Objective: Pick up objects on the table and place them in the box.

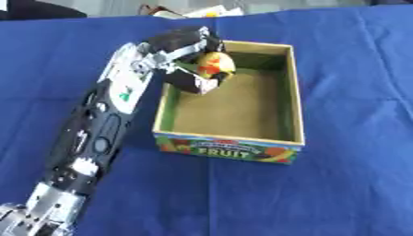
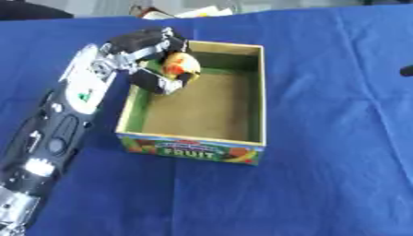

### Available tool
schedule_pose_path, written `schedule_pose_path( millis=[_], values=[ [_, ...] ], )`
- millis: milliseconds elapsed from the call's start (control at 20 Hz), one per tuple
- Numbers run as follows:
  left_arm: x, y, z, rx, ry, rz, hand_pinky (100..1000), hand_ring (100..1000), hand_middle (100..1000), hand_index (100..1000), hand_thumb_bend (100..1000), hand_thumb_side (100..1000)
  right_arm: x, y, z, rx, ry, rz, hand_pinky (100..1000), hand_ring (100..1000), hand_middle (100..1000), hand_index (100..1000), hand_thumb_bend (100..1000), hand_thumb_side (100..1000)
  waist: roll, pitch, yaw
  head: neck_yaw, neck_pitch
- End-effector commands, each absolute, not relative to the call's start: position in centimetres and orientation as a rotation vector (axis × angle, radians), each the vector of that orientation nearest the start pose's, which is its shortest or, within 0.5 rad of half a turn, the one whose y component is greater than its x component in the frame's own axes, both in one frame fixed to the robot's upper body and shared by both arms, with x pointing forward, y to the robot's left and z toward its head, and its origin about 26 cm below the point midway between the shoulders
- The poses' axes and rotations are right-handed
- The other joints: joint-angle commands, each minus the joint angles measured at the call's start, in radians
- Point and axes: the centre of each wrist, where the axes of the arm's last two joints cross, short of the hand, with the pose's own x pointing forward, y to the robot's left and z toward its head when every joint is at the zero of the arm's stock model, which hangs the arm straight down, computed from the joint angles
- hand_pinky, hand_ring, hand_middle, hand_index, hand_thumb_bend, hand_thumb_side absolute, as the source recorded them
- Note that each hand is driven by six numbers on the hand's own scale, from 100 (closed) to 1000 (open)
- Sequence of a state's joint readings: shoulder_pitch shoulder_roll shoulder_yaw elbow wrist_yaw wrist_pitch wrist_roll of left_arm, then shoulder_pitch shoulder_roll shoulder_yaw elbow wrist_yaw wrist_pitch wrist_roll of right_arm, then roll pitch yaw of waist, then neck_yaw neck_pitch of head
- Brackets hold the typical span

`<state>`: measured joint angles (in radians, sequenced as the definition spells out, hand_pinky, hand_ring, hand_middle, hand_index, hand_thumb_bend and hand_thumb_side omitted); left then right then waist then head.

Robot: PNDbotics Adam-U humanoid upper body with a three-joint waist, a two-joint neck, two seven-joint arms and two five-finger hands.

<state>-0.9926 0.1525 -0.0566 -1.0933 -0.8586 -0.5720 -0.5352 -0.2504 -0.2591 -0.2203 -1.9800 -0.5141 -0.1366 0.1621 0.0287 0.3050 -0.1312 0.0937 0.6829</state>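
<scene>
Fruit-shaped object (image 1: pixel 215 64), yellow with red-orange patches, held in the left hand (image 1: pixel 187 59) above the far left corner of the box (image 1: pixel 297 110). Fingers (image 1: pixel 193 84) curled round it from above and from the far side, thumb on the near side; object clamped, not touching the box floor as far as can be seen. Left arm (image 1: pixel 101 133) enters from the lower left and runs diagonally up to the box's left wall, black shell with silver joints.

Box: open-topped wood, green inner walls, brown floor, front panel printed with fruit pictures and the word FRUIT (image 1: pixel 227 153). Nothing lies on the visible floor of the box. It stands on a surface covered with blue cloth (image 1: pixel 355 193), cloth creased in places.

Small dark shape (image 2: pixel 406 70) at the right edge of the right eye view; cannot tell what it is.
</scene>
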Motion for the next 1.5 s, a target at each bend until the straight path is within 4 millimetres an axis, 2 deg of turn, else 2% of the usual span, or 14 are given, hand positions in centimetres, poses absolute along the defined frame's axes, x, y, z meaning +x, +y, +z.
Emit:
schedule_pose_path(
  millis=[50,250,350,550,750,950,1100,1200,1500],
  values=[
    [46.9,15.4,22.9,-0.536,2.084,2.629,265,422,424,638,100,425,29.1,-31.0,20.0,0.343,-2.425,0.04,553,765,526,831,100,1000,-0.006,-0.018,-0.005,0.005,-0.008],
    [47.1,15.1,21.9,-0.614,2.089,2.662,267,423,426,659,100,485,29.2,-30.9,20.0,0.354,-2.421,0.044,553,765,526,831,100,1000,-0.005,-0.018,-0.009,0.005,-0.008],
    [47.2,15.0,21.2,-0.629,2.061,2.69,272,431,434,688,100,576,29.2,-30.8,20.0,0.357,-2.419,0.049,553,765,526,832,100,1000,-0.004,-0.017,-0.011,0.005,-0.008],
    [47.5,14.8,20.1,-0.653,2.0,2.736,284,444,450,738,100,626,29.2,-30.7,20.1,0.365,-2.416,0.059,553,766,526,832,100,1000,-0.001,-0.014,-0.015,0.008,-0.01],
    [47.5,14.7,20.0,-0.708,1.911,2.75,357,518,534,869,100,745,29.3,-30.6,20.1,0.371,-2.414,0.062,553,766,526,832,100,1000,0.0,-0.012,-0.021,0.009,-0.012],
    [47.5,14.8,19.9,-0.758,1.808,2.764,411,597,615,914,100,808,29.3,-30.5,20.2,0.379,-2.412,0.064,552,765,526,832,100,1000,0.001,-0.012,-0.026,0.011,-0.014],
    [47.6,14.9,19.9,-0.783,1.775,2.757,509,702,737,973,100,920,29.4,-30.4,20.2,0.382,-2.41,0.064,552,765,526,833,100,1000,0.002,-0.013,-0.027,0.011,-0.014],
    [47.6,15.0,20.0,-0.79,1.775,2.735,533,728,757,982,100,929,29.4,-30.4,20.2,0.383,-2.409,0.064,552,765,526,832,100,1000,0.002,-0.014,-0.027,0.011,-0.014],
    [47.4,15.3,20.3,-0.81,1.843,2.65,531,726,753,975,100,908,29.4,-30.5,20.2,0.382,-2.406,0.063,552,765,526,833,100,1000,0.004,-0.016,-0.022,0.006,-0.015]
  ],
)
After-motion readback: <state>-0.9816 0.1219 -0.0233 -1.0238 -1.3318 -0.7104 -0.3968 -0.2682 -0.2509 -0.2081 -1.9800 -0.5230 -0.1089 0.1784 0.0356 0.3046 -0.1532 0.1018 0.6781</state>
